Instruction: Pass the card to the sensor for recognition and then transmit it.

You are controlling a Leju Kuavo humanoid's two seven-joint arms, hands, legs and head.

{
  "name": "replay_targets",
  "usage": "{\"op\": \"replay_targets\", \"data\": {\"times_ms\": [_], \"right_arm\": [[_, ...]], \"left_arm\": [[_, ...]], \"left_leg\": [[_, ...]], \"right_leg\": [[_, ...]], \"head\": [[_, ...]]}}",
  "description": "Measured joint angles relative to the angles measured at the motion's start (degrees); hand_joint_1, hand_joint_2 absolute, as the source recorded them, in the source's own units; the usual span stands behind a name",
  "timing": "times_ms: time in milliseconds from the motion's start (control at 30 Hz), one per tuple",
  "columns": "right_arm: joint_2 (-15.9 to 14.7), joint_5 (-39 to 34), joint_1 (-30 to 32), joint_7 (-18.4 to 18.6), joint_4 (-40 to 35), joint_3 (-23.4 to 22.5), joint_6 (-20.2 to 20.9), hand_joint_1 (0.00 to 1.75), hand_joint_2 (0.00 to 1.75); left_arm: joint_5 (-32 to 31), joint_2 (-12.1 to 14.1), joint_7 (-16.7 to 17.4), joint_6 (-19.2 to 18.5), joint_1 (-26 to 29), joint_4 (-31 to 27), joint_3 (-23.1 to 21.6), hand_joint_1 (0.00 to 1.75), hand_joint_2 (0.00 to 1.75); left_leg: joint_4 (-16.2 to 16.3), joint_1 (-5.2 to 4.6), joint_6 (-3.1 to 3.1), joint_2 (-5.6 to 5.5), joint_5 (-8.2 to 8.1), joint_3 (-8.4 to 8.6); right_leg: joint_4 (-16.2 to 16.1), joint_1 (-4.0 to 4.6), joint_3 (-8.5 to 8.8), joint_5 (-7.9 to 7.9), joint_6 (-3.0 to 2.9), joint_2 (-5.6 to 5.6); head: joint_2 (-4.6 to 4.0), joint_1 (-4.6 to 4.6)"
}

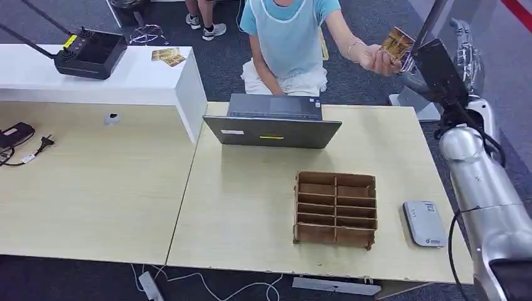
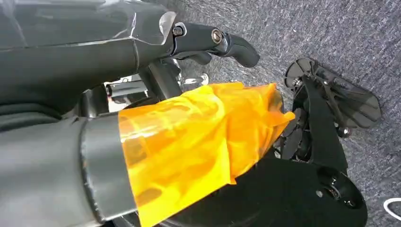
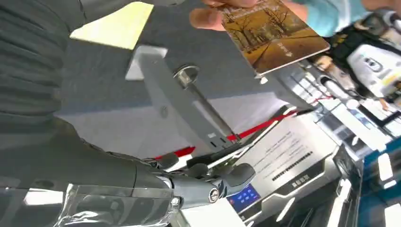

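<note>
Right hand (image 1: 419, 70) raised, apparently empty, one card (image 1: 396, 42) in person's hand (image 1: 380, 59), left hand (image 2: 208, 42) unclear.

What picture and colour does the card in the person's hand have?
The card is golden brown, printed with a tree-lined path. It shows best in the right wrist view.

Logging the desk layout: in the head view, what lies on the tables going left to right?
Black adapter with plug → black controller → yellow cards → laptop → wooden compartment box → grey card sensor.
</note>
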Motion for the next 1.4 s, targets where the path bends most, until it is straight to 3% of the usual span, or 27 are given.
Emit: {"op": "replay_targets", "data": {"times_ms": [67, 167, 433, 633, 900, 1100, 1200, 1233, 1267, 1400], "right_arm": [[0.31, -3.85, 3.46, -3.54, -3.89, -3.1, -1.24, 0.0, 1.75], [0.92, -8.54, 8.22, -6.0, -9.55, -6.96, -0.9, 0.0, 1.75], [2.14, -32.46, 18.99, -10.77, -21.83, -13.4, 10.1, 0.0, 1.75], [2.21, -38.33, 26.13, -12.56, -29.26, -17.18, 12.05, 0.0, 1.75], [1.88, -39.55, 32.98, -13.68, -34.94, -20.71, 12.94, 0.0, 1.75], [1.86, -39.55, 33.09, -13.68, -35.03, -20.76, 12.94, 0.0, 1.75], [1.22, -37.56, 38.77, -15.21, -38.4, -22.75, 13.03, 0.0, 1.75], [0.96, -34.67, 43.37, -16.38, -41.21, -24.29, 12.77, 0.0, 1.75], [0.5, -24.59, 51.22, -16.98, -45.94, -26.42, 9.89, 0.0, 1.75], [0.5, -10.76, 59.15, -16.32, -51.32, -27.99, 3.52, 0.0, 1.75]], "left_arm": [[0.17, -0.09, -0.15, 0.33, 0.0, 0.0, 0.0, 0.0, 0.0], [0.46, -0.24, -0.26, 0.41, 0.0, 0.0, 0.0, 0.0, 0.0], [2.34, -0.55, -0.85, 0.68, -0.04, 0.0, 0.02, 0.0, 0.0], [3.34, -0.85, -1.22, 0.92, -0.05, 0.0, 0.02, 0.0, 0.0], [4.68, -0.96, -1.36, 0.96, -0.07, 0.0, 0.07, 0.0, 0.0], [4.72, -0.96, -1.35, 0.96, -0.07, 0.0, 0.07, 0.0, 0.0], [5.68, -1.09, -1.4, 1.22, -0.08, -0.02, 0.11, 0.0, 0.0], [6.36, -1.16, -1.68, 1.46, -0.07, -0.04, 0.11, 0.0, 0.0], [7.21, -1.31, -1.77, 1.55, -0.07, -0.13, 0.15, 0.0, 0.0], [7.76, -1.42, -1.16, 1.62, -0.06, -0.37, 0.17, 0.0, 0.0]], "left_leg": [[0.0, 0.0, 0.0, -0.02, 0.0, -0.01], [0.0, 0.0, 0.0, -0.01, -0.01, -0.02], [-0.01, 0.0, 0.0, -0.02, -0.01, -0.02], [-0.01, -0.01, 0.01, 0.0, -0.02, -0.04], [-0.01, -0.01, 0.01, 0.01, -0.03, -0.01], [-0.01, -0.01, 0.02, 0.01, -0.03, -0.01], [-0.01, 0.0, 0.06, -0.03, -0.06, -0.02], [-0.01, 0.0, -0.02, -0.03, -0.14, -0.02], [-0.01, 0.0, -0.02, -0.01, -0.19, -0.02], [-0.03, 0.0, -0.03, 0.02, -0.24, -0.01]], "right_leg": [[0.0, 0.0, 0.0, 0.0, 0.0, -0.02], [0.0, 0.0, 0.0, -0.01, 0.0, -0.01], [-0.01, 0.0, -0.01, -0.01, -0.01, -0.04], [-0.03, -0.01, -0.01, -0.02, 0.0, -0.02], [-0.05, 0.0, -0.03, -0.01, 0.0, -0.01], [-0.05, 0.0, -0.03, -0.02, 0.0, 0.0], [-0.06, 0.0, -0.03, -0.07, -0.04, -0.06], [-0.06, 0.0, -0.03, -0.09, -0.05, -0.06], [-0.06, 0.0, -0.03, -0.14, -0.08, -0.05], [-0.06, 0.0, -0.03, -0.2, -0.13, -0.02]], "head": [[0.0, 0.0], [0.0, 0.0], [0.0, -0.02], [0.0, 0.0], [0.0, -0.02], [0.0, -0.02], [0.0, -0.02], [0.0, -0.02], [0.0, -0.02], [0.0, -0.02]]}}
